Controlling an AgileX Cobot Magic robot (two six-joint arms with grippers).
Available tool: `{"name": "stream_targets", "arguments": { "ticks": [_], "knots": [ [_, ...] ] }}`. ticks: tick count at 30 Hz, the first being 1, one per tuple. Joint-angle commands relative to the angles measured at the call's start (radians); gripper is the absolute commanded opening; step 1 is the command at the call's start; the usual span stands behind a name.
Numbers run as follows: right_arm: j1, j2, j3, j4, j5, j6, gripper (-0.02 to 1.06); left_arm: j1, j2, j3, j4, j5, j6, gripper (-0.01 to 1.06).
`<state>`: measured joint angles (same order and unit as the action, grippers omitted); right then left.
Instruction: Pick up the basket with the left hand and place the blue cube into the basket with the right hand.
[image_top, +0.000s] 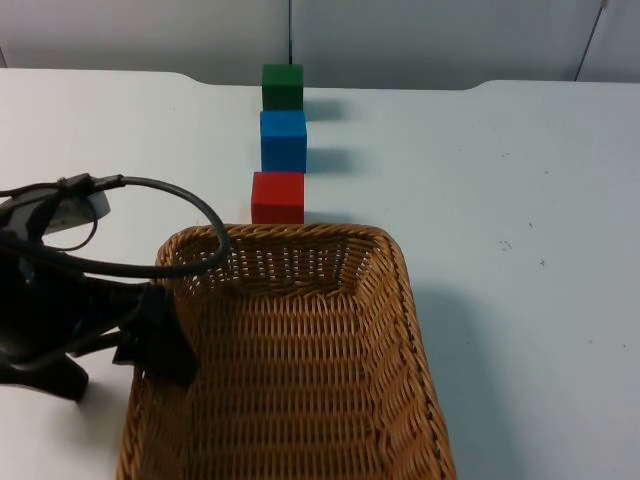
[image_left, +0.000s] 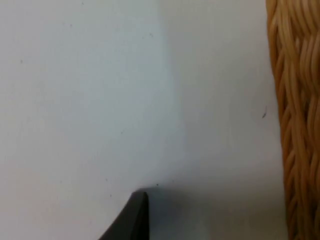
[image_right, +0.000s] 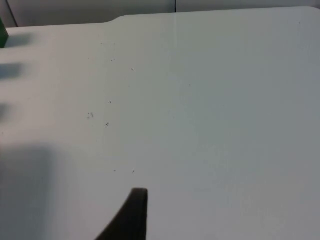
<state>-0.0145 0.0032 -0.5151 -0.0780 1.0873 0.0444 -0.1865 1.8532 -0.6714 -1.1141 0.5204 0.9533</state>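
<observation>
A blue cube (image_top: 283, 140) stands in the middle of a row of three cubes at the far centre of the table. A green cube (image_top: 283, 86) is behind it and a red cube (image_top: 278, 197) in front. The woven wicker basket (image_top: 300, 233) sits just in front of the red cube. My left gripper (image_top: 158, 345) is at the basket's left rim, overlapping it in the top view. In the left wrist view the basket's wall (image_left: 295, 125) runs beside the left gripper (image_left: 135, 217). My right gripper (image_right: 132, 215) hangs over bare white table, right of the cubes.
The basket's shadow falls on the white table (image_top: 520, 300) to its right. The green cube's edge (image_right: 2, 36) shows in the right wrist view. The grey partition wall (image_top: 420, 40) closes off the table's far edge.
</observation>
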Motion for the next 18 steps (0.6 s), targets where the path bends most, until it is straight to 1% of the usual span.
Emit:
{"name": "stream_targets", "arguments": {
  "ticks": [1, 5, 7, 8, 9, 11, 12, 13, 14, 17, 18],
  "knots": [
    [-0.006, -0.003, 0.007, -0.002, -0.010, 0.001, 1.04, -0.007, 0.004, -0.005, -0.012, 0.007, 0.006, 1.04],
    [-0.006, -0.003, 0.007, -0.002, -0.010, 0.001, 1.04, -0.007, 0.004, -0.005, -0.012, 0.020, 0.006, 1.03],
    [-0.006, -0.003, 0.007, -0.002, -0.010, 0.001, 1.04, -0.007, 0.004, -0.005, -0.012, 0.024, 0.006, 0.98],
    [-0.006, -0.003, 0.007, -0.002, -0.010, 0.001, 1.04, -0.007, 0.004, -0.005, -0.012, 0.026, 0.006, 0.92],
    [-0.006, -0.003, 0.007, -0.002, -0.010, 0.001, 1.04, -0.007, 0.004, -0.005, -0.012, 0.026, 0.006, 0.92],
    [-0.006, -0.003, 0.007, -0.002, -0.010, 0.001, 1.04, -0.007, 0.004, -0.005, -0.012, 0.028, 0.006, 0.78],
    [-0.006, -0.003, 0.007, -0.002, -0.010, 0.001, 1.04, -0.007, 0.004, -0.005, -0.012, 0.037, 0.006, 0.64],
    [-0.006, -0.003, 0.007, -0.002, -0.010, 0.001, 1.04, -0.007, 0.004, -0.005, -0.012, 0.042, 0.006, 0.55],
    [-0.006, -0.003, 0.007, -0.002, -0.010, 0.001, 1.04, -0.007, 0.004, -0.005, -0.012, 0.042, 0.006, 0.55],
    [-0.006, -0.003, 0.007, -0.002, -0.010, 0.001, 1.04, -0.007, 0.004, -0.005, -0.012, 0.045, 0.006, 0.29],
    [-0.006, -0.003, 0.007, -0.002, -0.010, 0.001, 1.04, -0.007, 0.004, -0.005, -0.012, 0.045, 0.006, 0.29]
  ]
}}
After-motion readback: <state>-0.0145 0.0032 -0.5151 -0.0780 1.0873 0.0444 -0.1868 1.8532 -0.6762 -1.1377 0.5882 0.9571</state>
